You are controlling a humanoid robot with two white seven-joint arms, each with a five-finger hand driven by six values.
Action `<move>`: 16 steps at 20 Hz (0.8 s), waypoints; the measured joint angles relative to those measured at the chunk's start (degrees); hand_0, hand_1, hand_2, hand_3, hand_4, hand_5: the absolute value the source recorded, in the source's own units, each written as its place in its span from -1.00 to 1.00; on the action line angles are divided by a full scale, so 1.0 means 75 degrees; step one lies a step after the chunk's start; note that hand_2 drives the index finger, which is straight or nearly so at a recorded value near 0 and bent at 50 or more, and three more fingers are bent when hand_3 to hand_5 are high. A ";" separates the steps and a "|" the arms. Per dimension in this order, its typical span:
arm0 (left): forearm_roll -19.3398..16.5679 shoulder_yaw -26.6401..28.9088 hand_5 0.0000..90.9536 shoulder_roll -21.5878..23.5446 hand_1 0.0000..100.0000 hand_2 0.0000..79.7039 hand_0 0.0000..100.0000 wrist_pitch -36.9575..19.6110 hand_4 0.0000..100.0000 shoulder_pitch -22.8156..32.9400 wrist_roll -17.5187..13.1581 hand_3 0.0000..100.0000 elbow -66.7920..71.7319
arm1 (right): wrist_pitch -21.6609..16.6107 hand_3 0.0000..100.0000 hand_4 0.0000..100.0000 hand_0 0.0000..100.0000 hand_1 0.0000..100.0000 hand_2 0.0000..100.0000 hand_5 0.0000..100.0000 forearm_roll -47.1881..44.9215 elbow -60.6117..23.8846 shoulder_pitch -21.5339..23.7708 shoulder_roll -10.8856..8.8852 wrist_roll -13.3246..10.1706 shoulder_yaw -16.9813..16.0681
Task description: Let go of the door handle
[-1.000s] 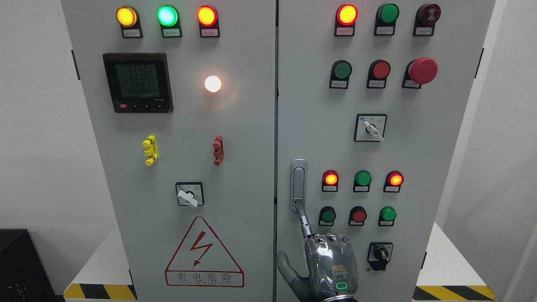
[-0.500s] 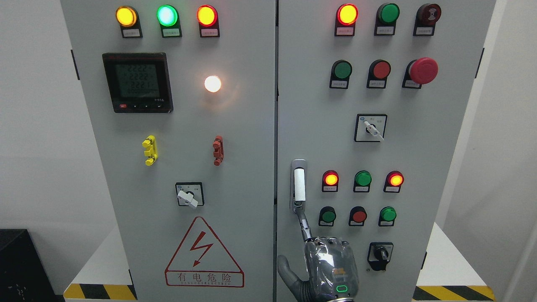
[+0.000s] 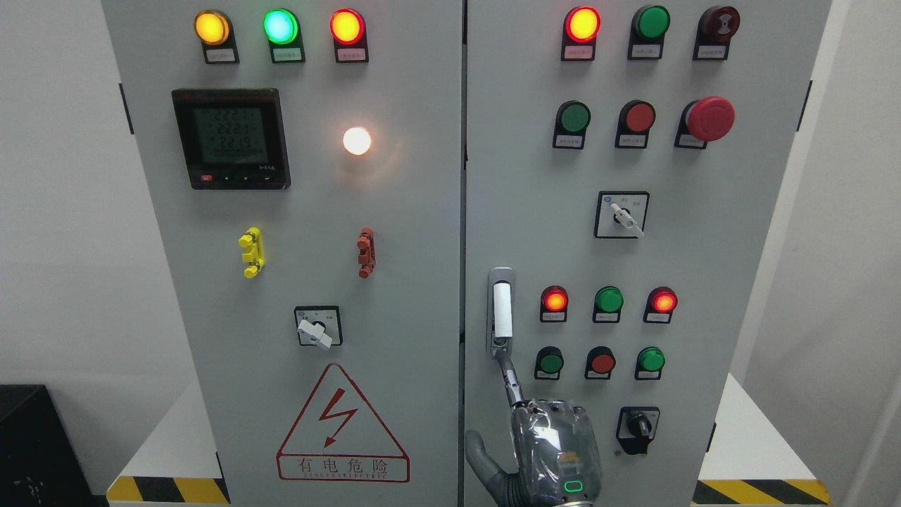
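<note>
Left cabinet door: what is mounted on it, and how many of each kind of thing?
Round lamps: 4
Digital meter: 1
Plastic clips: 2
Rotary switch: 1
Warning sign: 1
Total: 9

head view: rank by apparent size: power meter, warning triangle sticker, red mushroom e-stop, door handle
1. warning triangle sticker
2. power meter
3. door handle
4. red mushroom e-stop
The last two are close: the handle is taller, the e-stop wider.
</note>
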 measured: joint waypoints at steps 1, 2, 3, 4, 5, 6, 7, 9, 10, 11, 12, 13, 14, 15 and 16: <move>0.0000 0.0000 -1.00 0.0000 -1.00 -0.94 -1.00 0.0000 -0.98 0.0000 0.0000 -0.82 0.0000 | 0.0000 1.00 1.00 -0.30 -0.37 -0.91 0.95 -0.0001 -0.0001 0.0007 0.0000 0.0001 0.0001; 0.0000 0.0000 -1.00 0.0000 -1.00 -0.94 -1.00 0.0000 -0.98 0.0000 0.0000 -0.83 0.0000 | 0.0000 1.00 1.00 -0.30 -0.37 -0.90 0.95 -0.0002 -0.0003 0.0010 0.0000 0.0002 0.0002; 0.0000 0.0000 -1.00 0.0000 -1.00 -0.94 -1.00 0.0000 -0.97 0.0000 0.0000 -0.83 0.0000 | 0.0000 1.00 0.99 -0.30 -0.37 -0.90 0.95 -0.0003 -0.0005 0.0011 0.0000 0.0007 0.0003; 0.0000 0.0000 -1.00 0.0000 -1.00 -0.94 -1.00 0.0000 -0.98 0.0000 0.0000 -0.83 0.0000 | 0.0000 1.00 1.00 -0.30 -0.37 -0.89 0.95 -0.0003 -0.0001 0.0011 0.0000 0.0027 0.0004; 0.0000 0.0000 -1.00 0.0000 -1.00 -0.94 -1.00 0.0000 -0.98 0.0000 0.0000 -0.83 0.0000 | -0.0008 1.00 0.96 -0.30 -0.37 -0.89 0.95 -0.0003 0.0004 0.0011 0.0000 0.0037 0.0004; 0.0000 0.0000 -1.00 0.0000 -1.00 -0.94 -1.00 0.0000 -0.98 0.0000 0.0000 -0.82 0.0000 | -0.0012 1.00 0.92 -0.30 -0.37 -0.88 0.95 -0.0004 0.0015 0.0013 0.0000 0.0042 0.0005; 0.0000 0.0000 -1.00 0.0000 -1.00 -0.94 -1.00 0.0000 -0.97 0.0000 0.0000 -0.82 0.0000 | -0.0014 1.00 0.91 -0.30 -0.37 -0.88 0.95 -0.0004 0.0030 0.0014 0.0000 0.0012 0.0008; 0.0000 0.0000 -1.00 0.0000 -1.00 -0.94 -1.00 0.0000 -0.97 0.0000 0.0000 -0.82 0.0000 | -0.0018 1.00 0.88 -0.31 -0.37 -0.85 0.95 -0.0005 0.0046 0.0014 0.0000 -0.0029 0.0012; 0.0000 0.0000 -1.00 0.0000 -1.00 -0.94 -1.00 0.0000 -0.97 0.0000 0.0000 -0.82 0.0000 | -0.0019 1.00 0.87 -0.31 -0.37 -0.83 0.95 -0.0005 0.0052 0.0014 0.0000 -0.0040 0.0014; 0.0000 0.0000 -1.00 0.0000 -1.00 -0.94 -1.00 0.0000 -0.98 0.0000 0.0000 -0.82 0.0000 | -0.0020 1.00 0.86 -0.31 -0.37 -0.82 0.94 -0.0005 0.0057 0.0014 0.0000 -0.0049 0.0015; 0.0000 0.0000 -1.00 0.0000 -1.00 -0.94 -1.00 0.0000 -0.97 0.0000 0.0000 -0.82 0.0000 | -0.0022 1.00 0.86 -0.31 -0.37 -0.78 0.94 -0.0005 0.0063 0.0014 0.0000 -0.0053 0.0016; 0.0000 0.0000 -1.00 0.0000 -1.00 -0.94 -1.00 0.0000 -0.97 0.0000 0.0000 -0.82 0.0000 | -0.0022 1.00 0.85 -0.31 -0.37 -0.77 0.94 -0.0005 0.0068 0.0013 0.0000 -0.0064 0.0017; 0.0000 0.0000 -1.00 0.0000 -1.00 -0.94 -1.00 0.0000 -0.97 0.0000 0.0000 -0.82 0.0000 | -0.0024 1.00 0.85 -0.31 -0.37 -0.76 0.94 -0.0005 0.0077 0.0012 0.0000 -0.0076 0.0018; 0.0000 0.0000 -1.00 0.0000 -1.00 -0.94 -1.00 0.0000 -0.97 0.0000 0.0000 -0.82 0.0000 | -0.0026 1.00 0.85 -0.31 -0.37 -0.76 0.94 -0.0005 0.0086 0.0010 -0.0001 -0.0090 0.0018; 0.0000 0.0000 -1.00 0.0000 -1.00 -0.94 -1.00 0.0000 -0.97 0.0000 0.0000 -0.82 0.0000 | -0.0028 1.00 0.85 -0.31 -0.37 -0.76 0.94 -0.0005 0.0094 0.0007 -0.0002 -0.0113 0.0018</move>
